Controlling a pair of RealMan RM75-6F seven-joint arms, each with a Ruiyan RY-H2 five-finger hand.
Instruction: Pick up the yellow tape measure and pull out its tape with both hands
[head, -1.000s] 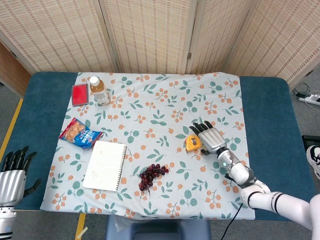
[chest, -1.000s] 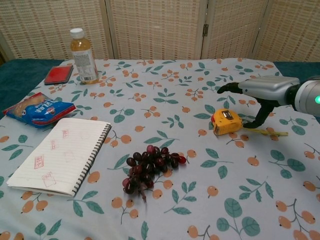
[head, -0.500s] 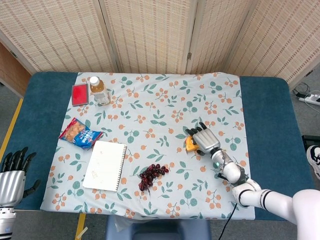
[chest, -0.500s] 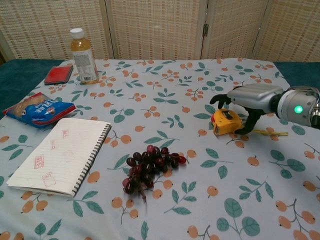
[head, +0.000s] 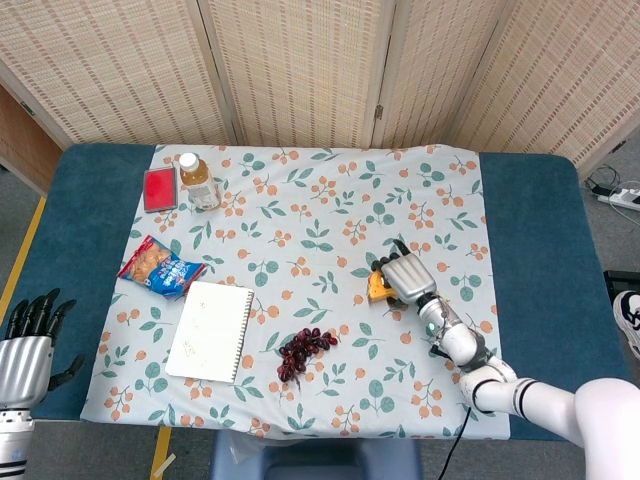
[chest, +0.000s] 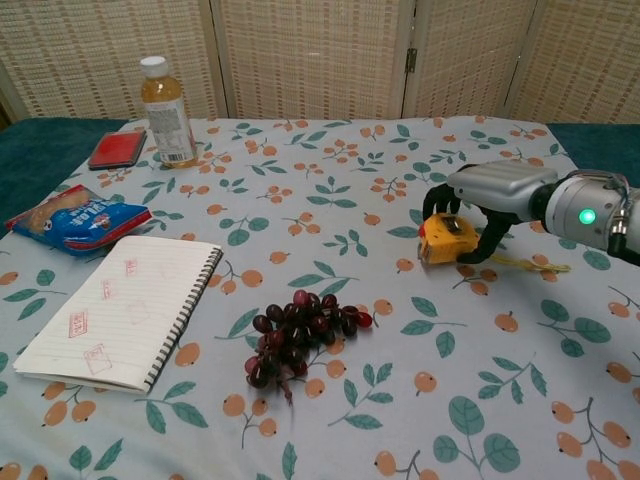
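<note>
Head view: right hand (head: 404, 275) draped over yellow tape measure (head: 379, 286) on the floral tablecloth (head: 330, 215), right of centre, fingers curled round the case. Left hand (head: 28, 340) idle off the table's near-left edge, fingers apart, holding nothing. Notebook (head: 211, 330), grapes (head: 303, 350), snack bag (head: 160, 267), bottle (head: 198, 181) and red case (head: 160, 188) lying well apart from the tool.

Chest view: right hand (chest: 490, 200) clamped on tape measure (chest: 446, 238), fingers over the top, thumb at the near right side; case tilted, apparently just leaving the cloth. Short length of tape (chest: 528, 264) trailing rightward along the cloth. Judged early: grasp made, lift barely begun; raising the case, bringing the left hand across and drawing out the tape all left.
</note>
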